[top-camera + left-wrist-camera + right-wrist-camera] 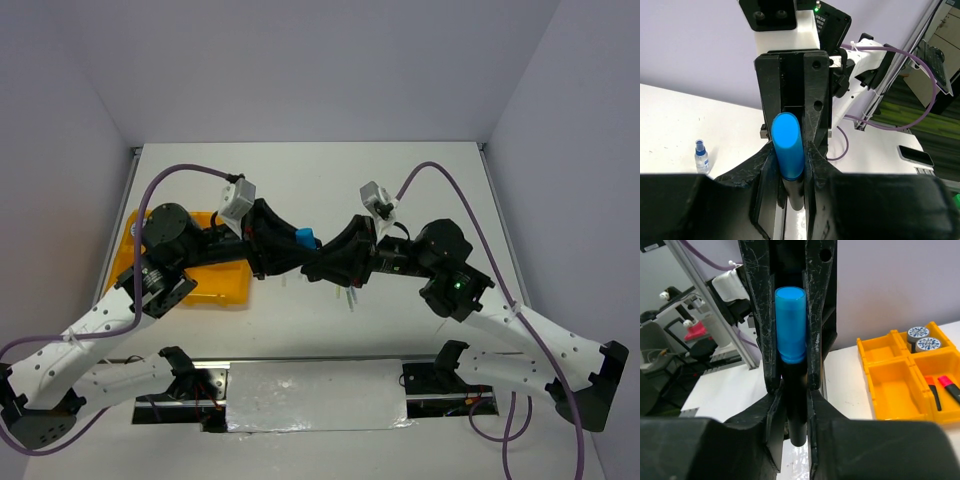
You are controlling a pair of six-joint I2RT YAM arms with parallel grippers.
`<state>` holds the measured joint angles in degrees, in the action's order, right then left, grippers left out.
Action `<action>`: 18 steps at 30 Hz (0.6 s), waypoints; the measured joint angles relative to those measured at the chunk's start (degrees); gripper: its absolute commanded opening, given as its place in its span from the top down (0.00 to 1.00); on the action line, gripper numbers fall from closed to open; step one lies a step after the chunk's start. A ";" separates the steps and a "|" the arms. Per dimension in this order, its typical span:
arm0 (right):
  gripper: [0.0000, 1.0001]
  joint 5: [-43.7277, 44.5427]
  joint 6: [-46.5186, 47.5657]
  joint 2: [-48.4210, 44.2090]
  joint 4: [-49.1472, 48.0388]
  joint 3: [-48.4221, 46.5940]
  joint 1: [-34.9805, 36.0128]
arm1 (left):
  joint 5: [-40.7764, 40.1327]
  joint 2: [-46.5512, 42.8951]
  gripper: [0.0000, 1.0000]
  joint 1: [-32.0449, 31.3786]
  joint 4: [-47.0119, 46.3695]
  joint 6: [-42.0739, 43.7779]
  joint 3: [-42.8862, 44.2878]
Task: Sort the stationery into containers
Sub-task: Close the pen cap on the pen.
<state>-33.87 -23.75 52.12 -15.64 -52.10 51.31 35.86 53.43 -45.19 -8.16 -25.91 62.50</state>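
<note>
A black marker with a blue cap [305, 238] hangs above the table's middle, where both grippers meet on it. My left gripper [790, 167] is shut on the marker [787, 145] where cap meets barrel. From the opposite side, my right gripper [796, 405] is shut on the marker's black barrel [796, 390], just below the cap. The yellow-orange tray [225, 285] lies at the left under the left arm. The right wrist view shows the tray [890, 385] with two round blue-and-white tins [922, 338] in a back compartment. A pink-capped marker [950, 387] lies in a compartment beside them.
A small blue-capped bottle [701, 157] stands on the white table to the left in the left wrist view. Thin pale pens [350, 295] lie on the table under the joined grippers. Purple cables loop off both arms.
</note>
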 measured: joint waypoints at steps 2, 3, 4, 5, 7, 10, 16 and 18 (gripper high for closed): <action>0.95 -0.28 -0.26 0.00 -0.24 0.09 -0.11 | -0.04 0.00 0.77 -0.09 0.04 -0.02 0.00; 0.99 -0.42 -0.28 0.00 -0.31 0.09 -0.13 | -0.24 0.00 0.72 -0.17 0.04 0.02 0.00; 1.00 -0.44 -0.31 -0.02 -0.35 0.11 -0.20 | -0.39 0.00 0.58 -0.26 0.07 0.04 0.00; 1.00 -0.42 -0.31 -0.02 -0.48 0.15 -0.20 | -0.48 0.00 0.49 -0.31 0.07 0.15 0.00; 1.00 0.09 -0.48 -0.02 -0.72 0.44 -0.24 | -1.22 0.13 0.25 -0.35 0.11 0.55 0.04; 1.00 0.55 -0.68 -0.02 -1.31 1.22 -0.48 | -2.40 0.66 0.01 -0.63 1.14 1.16 0.09; 1.00 0.92 -0.61 0.00 -1.53 1.97 -1.16 | -5.88 1.01 0.01 -0.87 4.96 2.05 1.49; 1.00 0.87 -0.48 0.04 -1.57 2.01 -1.25 | -8.37 1.03 0.01 -0.87 6.62 2.43 3.50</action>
<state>-32.99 -24.23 52.16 -17.21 -50.09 50.06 27.49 54.46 -46.06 -1.54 -23.49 66.00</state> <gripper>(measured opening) 0.254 0.993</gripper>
